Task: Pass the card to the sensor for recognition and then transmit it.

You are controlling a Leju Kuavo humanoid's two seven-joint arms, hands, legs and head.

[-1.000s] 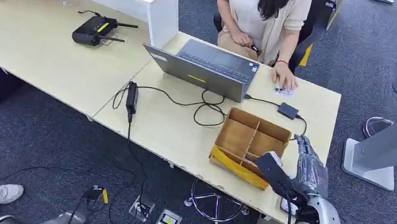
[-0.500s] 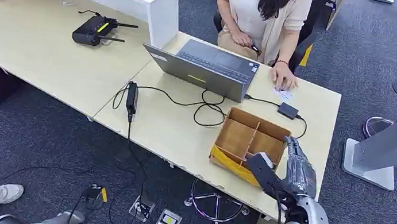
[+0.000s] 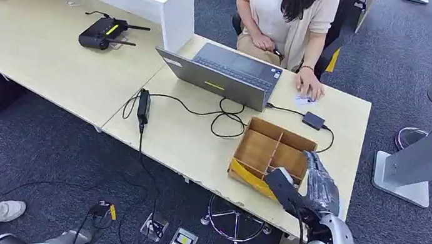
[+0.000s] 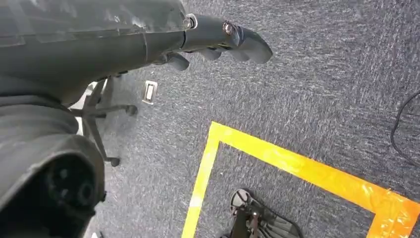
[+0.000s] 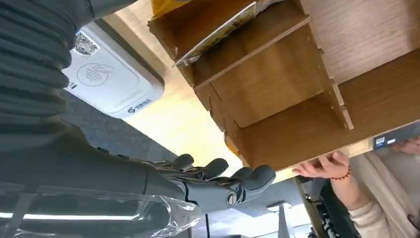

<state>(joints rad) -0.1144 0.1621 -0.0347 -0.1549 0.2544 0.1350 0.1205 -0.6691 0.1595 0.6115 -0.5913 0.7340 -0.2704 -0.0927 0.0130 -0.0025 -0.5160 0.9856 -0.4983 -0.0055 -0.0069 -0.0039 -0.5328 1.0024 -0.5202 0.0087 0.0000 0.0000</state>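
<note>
Beside wooden organizer (image 5: 307, 74), white sensor (image 5: 106, 82), QR label, contactless symbol

The head view is evenly and brightly lit from above; the pale tabletop (image 3: 70, 59) is rendered without harsh glare, and only soft shadows are cast beneath it onto the carpet (image 3: 39, 149). Detail is kept sharp across the frame. In the right wrist view, the near hand (image 5: 218, 183) is left dark and softly blurred, while the wooden box (image 5: 307, 79) is warmly lit. In the left wrist view, the carpet is seen grainy under flat light.
</note>
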